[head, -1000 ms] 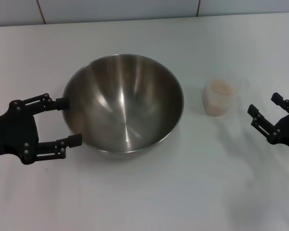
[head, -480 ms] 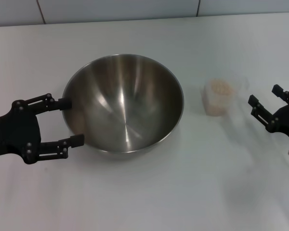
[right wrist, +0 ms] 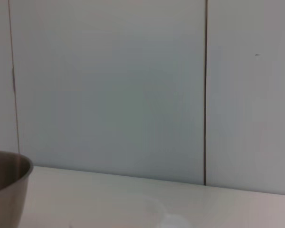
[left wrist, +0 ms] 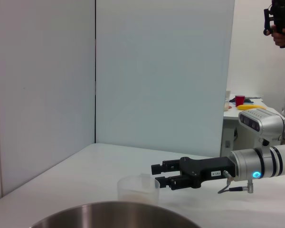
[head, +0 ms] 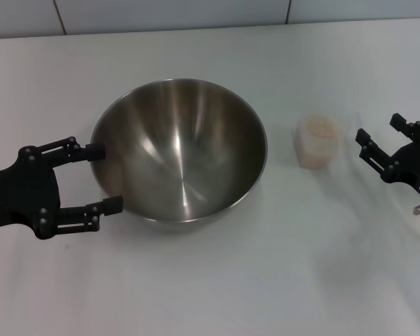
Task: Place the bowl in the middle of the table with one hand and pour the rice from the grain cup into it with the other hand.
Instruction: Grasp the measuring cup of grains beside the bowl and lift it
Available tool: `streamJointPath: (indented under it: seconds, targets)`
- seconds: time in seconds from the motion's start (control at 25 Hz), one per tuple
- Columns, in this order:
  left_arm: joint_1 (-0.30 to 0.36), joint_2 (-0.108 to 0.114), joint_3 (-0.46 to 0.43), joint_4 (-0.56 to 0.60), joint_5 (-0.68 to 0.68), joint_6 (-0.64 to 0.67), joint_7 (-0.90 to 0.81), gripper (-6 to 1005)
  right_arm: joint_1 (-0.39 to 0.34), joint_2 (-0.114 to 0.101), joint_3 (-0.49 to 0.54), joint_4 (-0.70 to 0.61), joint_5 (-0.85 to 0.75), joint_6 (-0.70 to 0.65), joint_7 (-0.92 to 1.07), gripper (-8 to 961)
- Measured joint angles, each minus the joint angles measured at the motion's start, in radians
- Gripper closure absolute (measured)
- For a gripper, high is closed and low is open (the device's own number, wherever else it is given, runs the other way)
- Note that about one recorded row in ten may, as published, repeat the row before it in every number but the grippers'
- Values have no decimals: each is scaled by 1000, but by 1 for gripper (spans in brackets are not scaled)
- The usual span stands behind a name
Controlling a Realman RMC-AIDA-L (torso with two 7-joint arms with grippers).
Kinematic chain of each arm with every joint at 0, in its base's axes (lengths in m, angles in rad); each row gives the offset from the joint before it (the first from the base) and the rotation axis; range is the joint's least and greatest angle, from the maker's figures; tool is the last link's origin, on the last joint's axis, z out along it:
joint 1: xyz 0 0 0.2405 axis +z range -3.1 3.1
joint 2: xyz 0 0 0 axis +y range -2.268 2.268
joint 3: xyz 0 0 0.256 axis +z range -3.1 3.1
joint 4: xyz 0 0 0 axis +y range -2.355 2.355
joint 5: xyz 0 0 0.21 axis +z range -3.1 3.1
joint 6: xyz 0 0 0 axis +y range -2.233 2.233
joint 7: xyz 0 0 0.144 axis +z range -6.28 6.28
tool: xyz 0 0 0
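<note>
Head view: white tabletop (head: 210, 294); steel bowl (head: 178, 150) left of centre, empty inside. Grain cup (head: 318, 141) stands upright to the bowl's right, apart from it, beige rice (head: 320, 128) showing at its top.

Left gripper (head: 103, 177): at the bowl's left side, spread wide, one finger by the rim and the other lower against the bowl wall; contact cannot be told. Holds nothing.

Right gripper (head: 379, 142): near the cup on its right, short of it, fingers parted, empty.

Writing: a small white label on the right gripper's body, too small to read in either view.

Left wrist view only: the right gripper (left wrist: 154, 174) side-on, fingertips just beside the clear cup (left wrist: 138, 188), on a silver-grey arm (left wrist: 266, 162) with a lit blue ring; bowl rim (left wrist: 114, 214) in the foreground.

Right wrist view only: bowl's outer wall (right wrist: 7, 187) at one edge, pale wall panels (right wrist: 109, 90) behind; that arm's own fingers do not appear.
</note>
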Motion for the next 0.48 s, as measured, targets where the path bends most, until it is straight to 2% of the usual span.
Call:
streamJointPath:
  seconds: [0.48]
  targets:
    - [-1, -2, -7, 0, 22, -2, 0, 155, 29, 0, 0, 4, 0, 49, 7, 287]
